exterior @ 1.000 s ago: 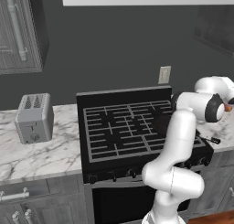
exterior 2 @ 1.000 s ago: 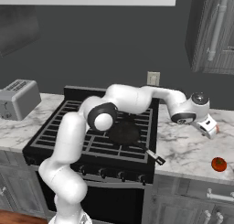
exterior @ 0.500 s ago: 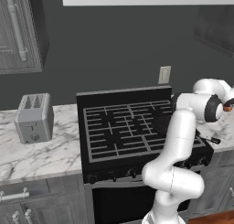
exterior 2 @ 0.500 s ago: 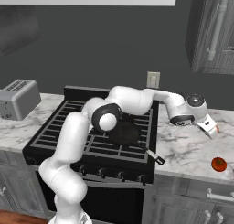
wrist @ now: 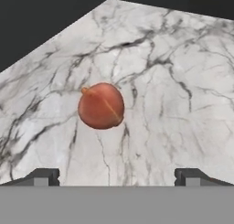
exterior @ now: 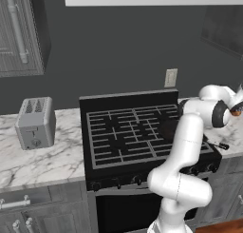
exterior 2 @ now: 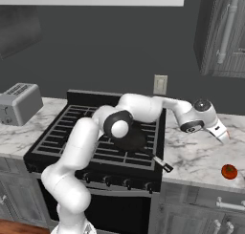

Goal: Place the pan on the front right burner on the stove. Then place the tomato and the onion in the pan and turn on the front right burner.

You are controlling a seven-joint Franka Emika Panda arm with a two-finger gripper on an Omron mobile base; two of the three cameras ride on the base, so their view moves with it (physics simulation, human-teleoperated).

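The gripper (wrist: 117, 176) is spread wide, and nothing is held in it. Its two dark tips are seen at the bottom of the hand view, one at the lower left and one at the lower right. The onion (wrist: 101, 105) sits just above them, a little left of the middle, so the gripper seems to be lined up for a grab. The tips are not touching it yet.

In the right base view the gripper (exterior 2: 220, 133) is reached out at the right of the frame, low over the counter (exterior 2: 194, 154). The tomato (exterior 2: 229, 171) is found at the lower right of that frame, near the counter's front edge, well apart from the gripper. It is left where it is for now.

The pan (exterior 2: 131, 138) is already set on the stove (exterior 2: 57, 135), in the middle of the frame, partly hidden by the arm. It looks to be on the front right burner (exterior 2: 139, 152), and its thin handle sticks out over the stove's right front corner. It is put there first so the food has a place to go.

The counter is white marble with grey lines. A toaster (exterior: 34, 122) is seen at the left of the left base view. A wall plug (exterior 2: 160, 84) is on the dark wall behind the stove. Grey cupboards (exterior 2: 225, 35) are hung at the upper right.
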